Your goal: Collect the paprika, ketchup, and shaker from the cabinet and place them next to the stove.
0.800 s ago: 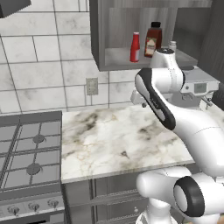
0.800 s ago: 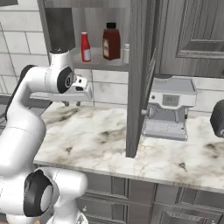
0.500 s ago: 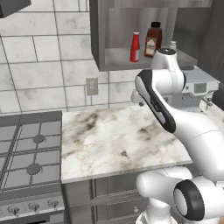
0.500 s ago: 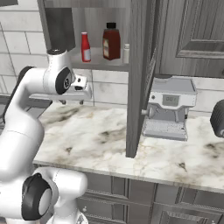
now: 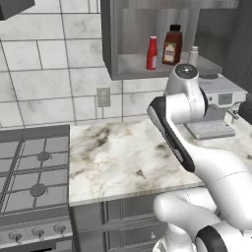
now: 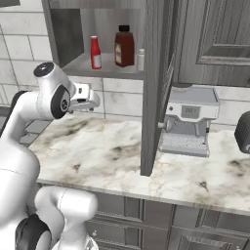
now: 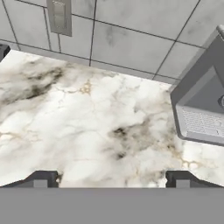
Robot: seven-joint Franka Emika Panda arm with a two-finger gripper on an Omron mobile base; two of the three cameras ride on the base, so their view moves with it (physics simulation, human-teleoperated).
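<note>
Dark fingers spread wide and empty hover above the white-and-brown marbled worktop, facing the pale tiled wall. Above them, on the floor of the open grey wood-grain wall cabinet, stand the slim bright red ketchup bottle, the taller dark reddish-brown paprika bottle and the tiny pale grey shaker in a row. The dark grey gas stove adjoins the worktop's left end.

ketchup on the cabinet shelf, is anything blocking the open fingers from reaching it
Nothing visible blocks it. The ketchup stands at the front left of the open cabinet's shelf, apart from the paprika beside it. The gripper, fingers open, sits below the shelf over the marble counter, so it must rise first.
</note>
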